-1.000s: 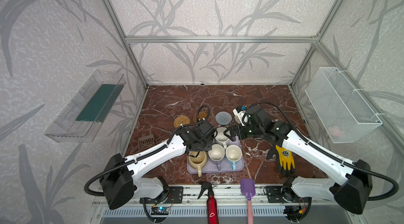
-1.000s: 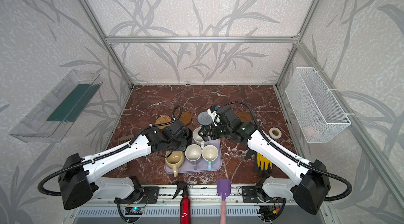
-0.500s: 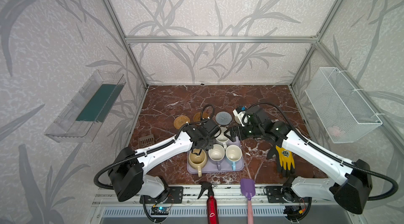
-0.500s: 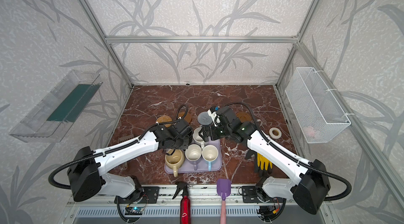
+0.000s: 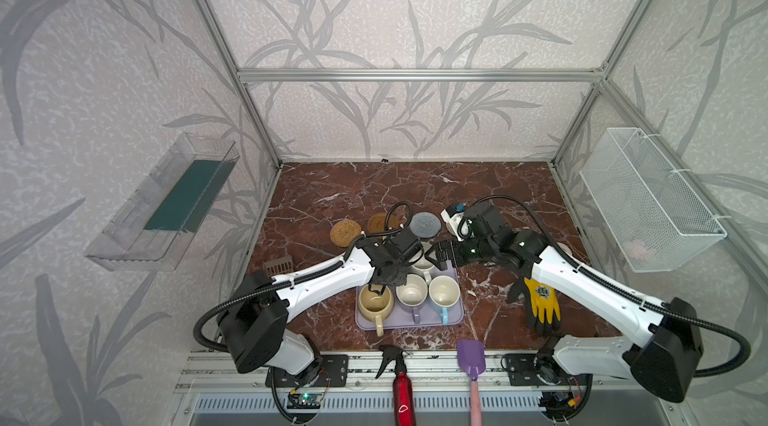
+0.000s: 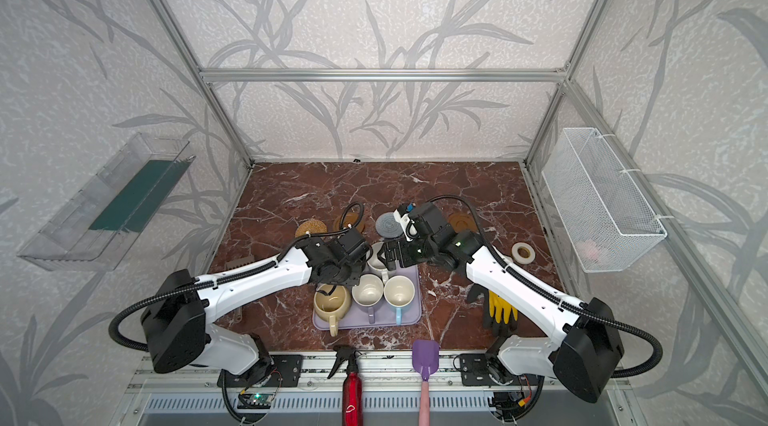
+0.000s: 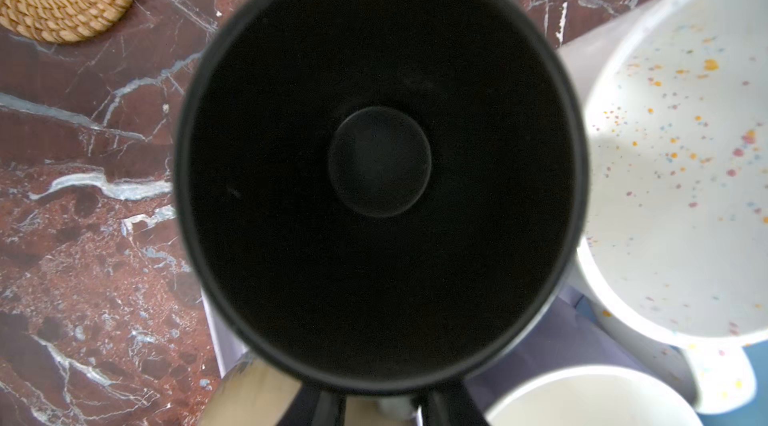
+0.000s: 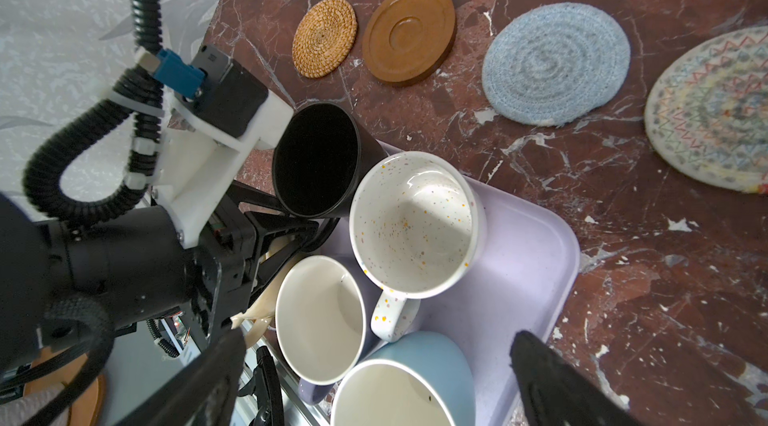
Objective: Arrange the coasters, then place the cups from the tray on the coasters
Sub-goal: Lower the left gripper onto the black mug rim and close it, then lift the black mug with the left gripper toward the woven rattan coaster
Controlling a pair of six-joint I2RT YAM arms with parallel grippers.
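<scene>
In the left wrist view the black cup [image 7: 380, 162] fills the frame. My left gripper [image 7: 384, 407] reaches under its rim with narrowed fingers, and their tips and the handle are hidden. The cup stands at the back left corner of the lavender tray [image 8: 519, 278], beside the speckled cup [image 8: 411, 220]. The cream-yellow [image 5: 375, 304], lavender [image 5: 411, 290] and light blue [image 5: 444, 291] cups line the tray's front. My right gripper [image 8: 376, 386] hangs open above the tray. Behind it lie the rattan [image 8: 324, 37], amber [image 8: 409, 33], grey-blue [image 8: 557, 64] and cream spiral [image 8: 715, 112] coasters, and another amber coaster [image 6: 462, 221].
A white tape roll [image 6: 523, 252] and yellow-black gloves [image 5: 540, 303] lie on the right of the marble table. A red spray bottle [image 5: 402, 386] and a purple spatula [image 5: 471, 357] rest at the front rail. A wire basket [image 5: 648, 199] hangs on the right wall, and a clear shelf [image 5: 162, 203] on the left.
My left gripper has shifted slightly right over the tray's back left corner and its jaws have narrowed. The right arm has barely moved.
</scene>
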